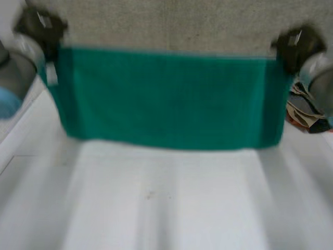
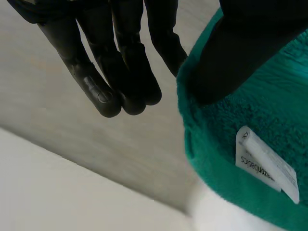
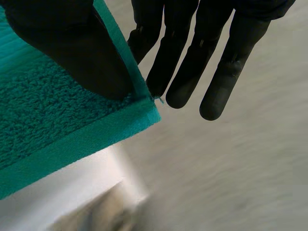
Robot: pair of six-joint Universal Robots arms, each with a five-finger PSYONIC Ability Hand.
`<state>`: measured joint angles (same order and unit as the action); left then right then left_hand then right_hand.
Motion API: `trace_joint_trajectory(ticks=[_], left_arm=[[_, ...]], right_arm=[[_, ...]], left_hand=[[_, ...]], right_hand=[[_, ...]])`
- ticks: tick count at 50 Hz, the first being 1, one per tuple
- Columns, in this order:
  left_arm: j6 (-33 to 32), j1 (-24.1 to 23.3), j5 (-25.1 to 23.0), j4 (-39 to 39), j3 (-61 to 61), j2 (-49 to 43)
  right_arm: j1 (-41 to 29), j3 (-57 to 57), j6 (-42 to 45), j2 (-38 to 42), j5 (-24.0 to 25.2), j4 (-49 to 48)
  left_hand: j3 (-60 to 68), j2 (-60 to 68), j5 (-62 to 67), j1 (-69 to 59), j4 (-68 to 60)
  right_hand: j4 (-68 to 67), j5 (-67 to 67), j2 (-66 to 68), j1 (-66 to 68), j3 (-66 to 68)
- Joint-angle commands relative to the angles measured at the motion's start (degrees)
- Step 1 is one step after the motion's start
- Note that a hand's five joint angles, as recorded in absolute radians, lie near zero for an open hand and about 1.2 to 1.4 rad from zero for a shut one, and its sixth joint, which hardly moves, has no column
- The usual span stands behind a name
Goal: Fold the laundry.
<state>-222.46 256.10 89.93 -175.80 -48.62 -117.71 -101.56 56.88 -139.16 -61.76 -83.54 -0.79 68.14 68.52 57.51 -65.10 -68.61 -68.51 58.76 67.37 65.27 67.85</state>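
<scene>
One white table [image 1: 166,208] lies before one green towel [image 1: 171,99], left hand [image 1: 41,26] and right hand [image 1: 296,44] each pinching a corner.

Head cam sits between and behind the arms [image 1: 10,78], looking down at the white table [image 1: 166,208]. Wrist cams stare along the left hand [image 2: 115,62] and right hand [image 3: 197,48], super close. All three share the green towel [image 1: 166,99]; wrist cams get opposite corners.

The right hand [image 3: 183,53] pinched a corner of the green towel [image 3: 43,125] between its thumb [image 3: 72,53] and one finger. The other fingers [image 3: 226,82] reached straight past the hemmed edge. Beneath the towel lay the white desk [image 3: 72,197], and beside it the grey floor [image 3: 240,183].
</scene>
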Motion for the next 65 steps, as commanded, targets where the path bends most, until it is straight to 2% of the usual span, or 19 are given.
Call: trace_joint_trajectory(ticks=[1,6,18,25,31,34,38,42,43,47,50,54,57,62,65], left_arm=[[15.3,1.1,2.6,-17.3,10.7,0.6],[18.5,1.4,3.3,-19.4,9.9,0.2],[18.0,2.2,1.6,-18.6,-6.8,-2.4],[12.7,2.1,-2.9,-20.5,-22.0,-4.7],[7.0,2.4,-5.9,-20.7,-33.5,-3.1],[2.7,2.6,-6.3,-18.8,-39.6,-0.1],[-3.3,2.8,-5.8,-11.3,-46.8,5.6],[-11.1,2.9,-5.2,2.0,-52.5,12.1],[-14.3,3.1,-4.8,8.1,-54.0,14.5],[-19.1,4.2,-4.9,20.5,-54.3,18.3],[-20.0,4.3,-5.1,23.9,-53.0,19.3],[-19.2,3.9,-6.0,22.1,-47.3,18.4],[-16.3,3.1,-5.8,18.4,-41.1,14.0],[-7.6,1.8,-3.9,11.7,-28.0,3.7],[-4.6,0.8,-2.2,10.2,-22.9,-1.2]], right_arm=[[-0.4,-4.9,-12.4,-1.3,-3.2,-27.1],[-1.4,-1.3,-13.0,-2.6,-2.9,-32.2],[-2.4,7.8,-12.8,0.8,-0.3,-26.7],[-1.8,17.8,-12.3,5.3,0.7,-22.2],[-0.7,25.0,-9.7,5.8,0.7,-16.4],[0.1,28.5,-7.4,3.9,0.9,-11.5],[1.3,33.2,-3.1,-2.0,1.4,-1.9],[3.0,37.4,4.4,-8.9,2.4,10.1],[4.0,38.9,8.0,-10.9,2.7,15.1],[6.8,41.2,17.3,-13.4,2.9,24.5],[7.7,40.4,21.2,-13.3,3.0,24.9],[7.2,37.4,18.8,-11.3,3.2,21.5],[5.8,33.6,13.2,-8.3,4.0,17.0],[2.9,25.5,4.4,-1.5,4.7,6.6],[1.9,21.7,2.0,2.1,4.3,2.1]], left_hand=[[11.9,11.5,12.5,-14.9,-11.4],[11.9,11.5,12.5,-14.9,-11.4],[11.9,11.5,12.5,-14.9,-11.4],[11.9,11.5,12.5,-14.9,-11.4],[11.9,11.5,12.5,-14.9,-11.4],[11.9,11.5,12.5,-14.9,-11.4],[11.9,11.5,12.5,-14.9,-11.4],[11.9,11.5,12.5,-14.9,-11.4],[11.9,11.5,12.5,-14.9,-11.4],[11.9,11.5,12.5,-14.9,-11.4],[11.9,11.5,12.5,-14.9,-11.4],[11.9,11.5,12.5,-14.9,-11.4],[11.9,11.5,12.5,-14.9,-11.4],[11.9,11.5,12.5,-14.9,-11.4],[11.9,11.5,12.5,-14.9,-11.4]], right_hand=[[-11.5,11.2,12.6,14.7,12.1],[-11.5,11.2,12.6,14.7,12.1],[-11.5,11.2,12.6,14.7,12.1],[-11.5,11.2,12.6,14.7,12.1],[-11.5,11.2,12.6,14.7,12.1],[-11.5,11.2,12.6,14.7,12.1],[-11.5,11.2,12.6,14.7,12.1],[-11.5,11.2,12.6,14.7,12.1],[-11.5,11.2,12.6,14.7,12.1],[-11.5,11.2,12.6,14.7,12.1],[-11.5,11.2,12.6,14.7,12.1],[-11.5,11.2,12.6,14.7,12.1],[-11.5,11.2,12.6,14.7,12.1],[-11.5,11.2,12.6,14.7,12.1],[-11.5,11.2,12.6,14.7,12.1]])
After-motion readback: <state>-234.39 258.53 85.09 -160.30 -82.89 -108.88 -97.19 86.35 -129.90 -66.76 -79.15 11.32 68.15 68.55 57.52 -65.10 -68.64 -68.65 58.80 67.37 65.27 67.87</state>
